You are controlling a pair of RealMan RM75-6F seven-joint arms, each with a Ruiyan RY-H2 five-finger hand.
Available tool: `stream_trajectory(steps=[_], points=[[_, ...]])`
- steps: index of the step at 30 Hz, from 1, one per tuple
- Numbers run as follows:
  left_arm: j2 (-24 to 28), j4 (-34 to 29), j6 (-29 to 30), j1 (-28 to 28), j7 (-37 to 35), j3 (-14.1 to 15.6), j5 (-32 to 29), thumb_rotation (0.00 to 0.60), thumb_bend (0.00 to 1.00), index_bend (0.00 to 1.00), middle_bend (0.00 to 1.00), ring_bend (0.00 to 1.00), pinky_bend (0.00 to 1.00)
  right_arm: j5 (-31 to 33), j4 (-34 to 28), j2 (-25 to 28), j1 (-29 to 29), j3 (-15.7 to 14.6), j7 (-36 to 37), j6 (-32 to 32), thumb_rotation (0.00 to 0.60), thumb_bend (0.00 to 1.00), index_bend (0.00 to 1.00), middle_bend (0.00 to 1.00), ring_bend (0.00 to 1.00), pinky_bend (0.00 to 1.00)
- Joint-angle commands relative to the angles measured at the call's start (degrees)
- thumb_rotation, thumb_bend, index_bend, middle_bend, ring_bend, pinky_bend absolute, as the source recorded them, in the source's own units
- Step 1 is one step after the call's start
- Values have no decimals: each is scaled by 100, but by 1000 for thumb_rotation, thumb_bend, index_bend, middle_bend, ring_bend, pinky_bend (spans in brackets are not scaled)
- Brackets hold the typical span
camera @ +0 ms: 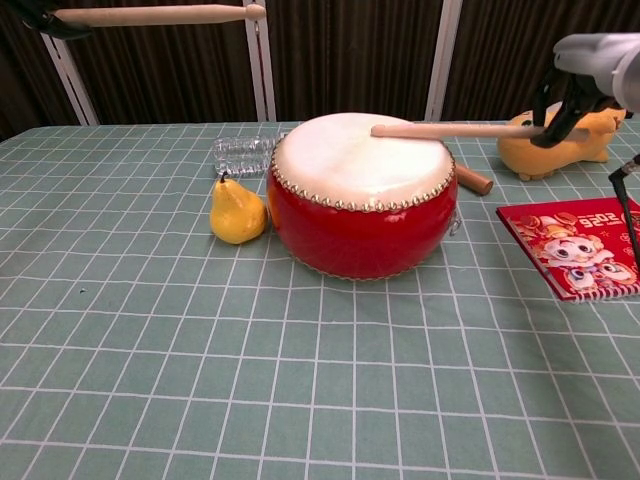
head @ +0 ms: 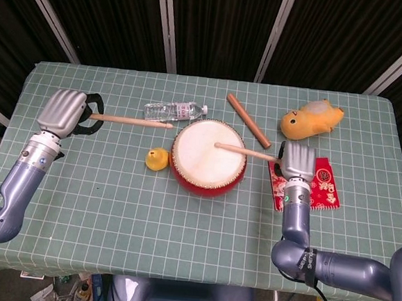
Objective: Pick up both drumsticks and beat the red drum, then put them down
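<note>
The red drum [head: 208, 159] [camera: 362, 203] with a white skin stands mid-table. My right hand [head: 298, 160] [camera: 590, 66] grips one wooden drumstick [head: 244, 152] [camera: 460, 130] to the drum's right; its tip lies low over the skin's right half. Whether it touches the skin, I cannot tell. My left hand [head: 63, 110] holds the other drumstick [head: 130, 121] [camera: 155, 14] far left of the drum, raised and level, its tip pointing right toward the drum.
A yellow pear [head: 157, 159] [camera: 237, 211] sits against the drum's left side. A clear water bottle [head: 175, 110] and a brown wooden rod [head: 248, 119] lie behind the drum. A yellow plush toy [head: 312, 119] sits back right, a red booklet [head: 308, 185] [camera: 575, 246] under my right hand.
</note>
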Motion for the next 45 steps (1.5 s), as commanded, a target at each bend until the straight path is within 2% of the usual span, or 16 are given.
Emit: stream_trajectory(steps=[1, 5, 9, 13, 22, 26, 29, 31, 32, 34, 36, 37, 39, 45], points=[[-15, -20, 25, -5, -11, 7, 16, 600, 509, 773, 1000, 1000, 1000, -301, -544, 461, -211, 385, 394, 146, 600, 743, 977, 1000, 1000, 1000], [-51, -123, 70, -64, 38, -27, 6, 600, 509, 774, 1000, 1000, 1000, -527, -1159, 923, -515, 543, 734, 202, 600, 743, 978, 1000, 1000, 1000], [-177, -250, 113, -203, 205, -81, -156, 600, 509, 773, 1000, 1000, 1000, -635, -1816, 1442, -881, 635, 1097, -10, 600, 743, 977, 1000, 1000, 1000], [-392, -325, 45, -482, 483, -183, -695, 600, 509, 773, 1000, 1000, 1000, -821, -2182, 1877, -1171, 624, 1325, -252, 600, 743, 977, 1000, 1000, 1000], [-1100, -90, 315, -1206, 1680, -137, -1613, 600, 509, 773, 1000, 1000, 1000, -1263, -2332, 2352, -1572, 531, 1718, -624, 600, 743, 977, 1000, 1000, 1000], [-1548, 269, 373, -1517, 2083, -87, -2002, 600, 509, 774, 1000, 1000, 1000, -1396, -2279, 2526, -1711, 508, 1889, -781, 600, 743, 977, 1000, 1000, 1000], [-1903, 665, 261, -1753, 2473, 78, -2356, 600, 515, 778, 1000, 1000, 1000, -1465, -2201, 2632, -1797, 499, 2018, -919, 600, 743, 977, 1000, 1000, 1000], [-2070, 1016, 94, -2014, 3365, 522, -2858, 600, 521, 779, 1000, 1000, 1000, -1509, -2121, 2703, -1847, 497, 2112, -1041, 600, 743, 977, 1000, 1000, 1000], [-2109, 1087, 68, -2129, 3737, 648, -3176, 600, 523, 779, 1000, 1000, 1000, -1522, -2092, 2727, -1863, 498, 2148, -1090, 600, 743, 977, 1000, 1000, 1000], [-2156, 1137, 120, -2498, 4855, 942, -4359, 600, 525, 780, 1000, 1000, 1000, -1559, -2024, 2778, -1903, 491, 2237, -1220, 600, 743, 977, 1000, 1000, 1000], [-2155, 1097, 234, -2737, 5381, 952, -5109, 600, 526, 781, 1000, 1000, 1000, -1583, -1986, 2803, -1934, 486, 2306, -1300, 600, 743, 977, 1000, 1000, 1000], [-2142, 1073, 279, -2796, 5404, 852, -5281, 600, 526, 781, 1000, 1000, 1000, -1600, -1962, 2815, -1950, 472, 2326, -1337, 600, 743, 977, 1000, 1000, 1000], [-2075, 1019, 329, -2741, 5065, 653, -5030, 600, 526, 781, 1000, 1000, 1000, -1630, -1924, 2817, -1971, 446, 2341, -1371, 600, 743, 978, 1000, 1000, 1000], [-1772, 819, 672, -2226, 3275, 106, -3009, 600, 524, 781, 1000, 1000, 1000, -1681, -1893, 2772, -2000, 422, 2369, -1360, 600, 743, 977, 1000, 1000, 1000]])
